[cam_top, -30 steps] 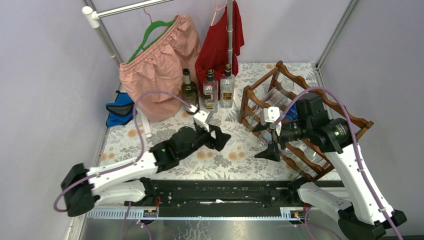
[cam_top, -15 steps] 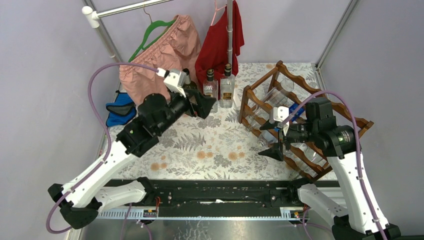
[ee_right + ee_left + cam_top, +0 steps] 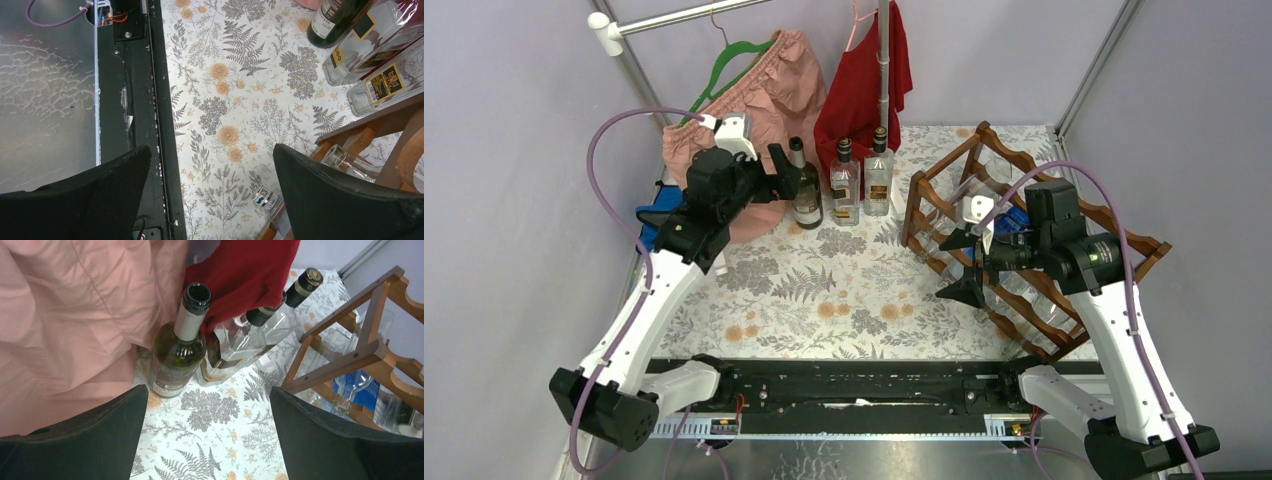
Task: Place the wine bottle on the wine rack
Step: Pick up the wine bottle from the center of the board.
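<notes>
The dark green wine bottle point(image 3: 805, 192) stands upright at the back of the floral table, leftmost of three bottles, its open neck up point(image 3: 179, 352). My left gripper point(image 3: 781, 176) hovers just left of it and above it. In the left wrist view the left gripper point(image 3: 207, 390) is open with only tablecloth between its fingers. The reddish-brown wine rack point(image 3: 1034, 215) stands at the right, with clear bottles lying in it. In front of the rack's left side, my right gripper point(image 3: 950, 268) is open and holds nothing point(image 3: 212, 147).
Two clear liquor bottles point(image 3: 845, 186) point(image 3: 879, 176) stand right of the wine bottle. A pink garment point(image 3: 744, 125) and a red one point(image 3: 859, 85) hang from a rail behind them. A blue cloth point(image 3: 662, 222) lies at the left edge. The black base rail point(image 3: 854, 385) runs along the near edge.
My left arm swung up and back from the table's middle to the wine bottle, and its jaws opened wider. The right gripper shifted only slightly by the rack.
</notes>
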`<state>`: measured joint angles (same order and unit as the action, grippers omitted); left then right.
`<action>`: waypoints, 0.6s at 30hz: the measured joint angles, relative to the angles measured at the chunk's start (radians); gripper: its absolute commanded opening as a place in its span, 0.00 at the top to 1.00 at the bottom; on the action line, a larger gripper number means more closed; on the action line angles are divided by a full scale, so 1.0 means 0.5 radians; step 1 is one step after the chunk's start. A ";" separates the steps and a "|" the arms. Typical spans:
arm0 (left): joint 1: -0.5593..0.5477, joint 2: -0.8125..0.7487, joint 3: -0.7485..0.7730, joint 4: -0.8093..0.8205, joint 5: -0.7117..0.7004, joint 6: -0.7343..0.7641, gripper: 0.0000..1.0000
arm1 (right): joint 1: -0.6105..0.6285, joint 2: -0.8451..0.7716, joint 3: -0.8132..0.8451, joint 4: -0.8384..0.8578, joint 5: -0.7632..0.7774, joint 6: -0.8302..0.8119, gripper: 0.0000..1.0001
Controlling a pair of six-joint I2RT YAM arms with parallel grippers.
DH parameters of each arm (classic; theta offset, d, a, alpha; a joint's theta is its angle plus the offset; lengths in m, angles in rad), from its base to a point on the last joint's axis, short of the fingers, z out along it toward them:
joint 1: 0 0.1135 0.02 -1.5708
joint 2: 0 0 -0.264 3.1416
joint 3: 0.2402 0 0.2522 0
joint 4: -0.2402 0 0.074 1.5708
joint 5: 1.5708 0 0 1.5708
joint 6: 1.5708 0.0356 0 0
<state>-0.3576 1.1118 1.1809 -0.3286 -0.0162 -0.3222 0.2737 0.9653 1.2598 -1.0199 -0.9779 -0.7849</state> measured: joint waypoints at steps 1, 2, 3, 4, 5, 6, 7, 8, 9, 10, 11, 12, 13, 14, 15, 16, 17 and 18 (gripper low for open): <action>0.022 0.011 -0.005 0.001 0.033 -0.001 0.01 | 0.000 -0.002 0.001 0.002 -0.002 -0.002 0.00; 0.045 0.015 -0.014 0.002 0.072 -0.002 0.01 | 0.000 -0.001 0.001 0.002 -0.002 -0.006 0.00; 0.069 0.017 -0.024 0.001 0.111 -0.004 0.01 | 0.000 0.005 0.003 0.001 -0.002 -0.011 0.00; 0.084 0.018 -0.026 -0.001 0.146 -0.004 0.01 | 0.000 0.016 0.006 0.002 -0.001 -0.015 0.00; 0.098 0.022 -0.026 0.000 0.175 -0.003 0.01 | 0.000 0.033 0.011 0.004 0.001 -0.018 0.00; 0.117 0.026 -0.022 -0.004 0.211 -0.003 0.01 | 0.000 0.055 0.016 0.018 0.002 -0.021 0.00; 0.134 0.033 -0.017 -0.007 0.233 -0.002 0.01 | 0.000 0.083 0.024 0.036 0.008 -0.021 0.00; 0.151 0.043 -0.005 -0.017 0.253 -0.002 0.01 | 0.000 0.105 0.031 0.054 0.018 -0.015 0.00; 0.172 0.056 0.008 -0.018 0.268 -0.002 0.01 | 0.000 0.137 0.047 0.079 0.032 -0.004 0.00; 0.192 0.064 0.016 -0.020 0.272 -0.002 0.01 | 0.000 0.166 0.070 0.095 0.042 0.011 0.00; 0.210 0.067 0.018 -0.020 0.272 -0.002 0.01 | -0.001 0.201 0.104 0.121 0.053 0.032 0.00; 0.226 0.067 0.018 -0.023 0.269 -0.003 0.01 | -0.002 0.233 0.138 0.153 0.063 0.052 0.00; 0.240 0.065 0.018 -0.024 0.263 -0.002 0.01 | -0.002 0.260 0.171 0.185 0.072 0.072 0.00; 0.250 0.062 0.018 -0.024 0.259 -0.002 0.01 | -0.002 0.285 0.203 0.215 0.078 0.092 0.00; 0.259 0.058 0.018 -0.024 0.251 0.001 0.01 | -0.003 0.299 0.223 0.240 0.081 0.104 0.00; 0.261 0.055 0.018 -0.025 0.242 0.005 0.01 | -0.002 0.312 0.236 0.264 0.082 0.117 0.00; 0.263 0.052 0.021 -0.030 0.230 0.014 0.01 | -0.003 0.319 0.241 0.293 0.081 0.132 0.00; 0.263 0.052 0.027 -0.040 0.210 0.027 0.01 | -0.003 0.325 0.241 0.304 0.079 0.143 0.00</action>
<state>-0.2260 1.1378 1.1946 -0.3489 0.0887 -0.3084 0.2722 1.1278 1.3804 -0.8677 -0.9382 -0.7136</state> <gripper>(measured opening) 0.986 0.995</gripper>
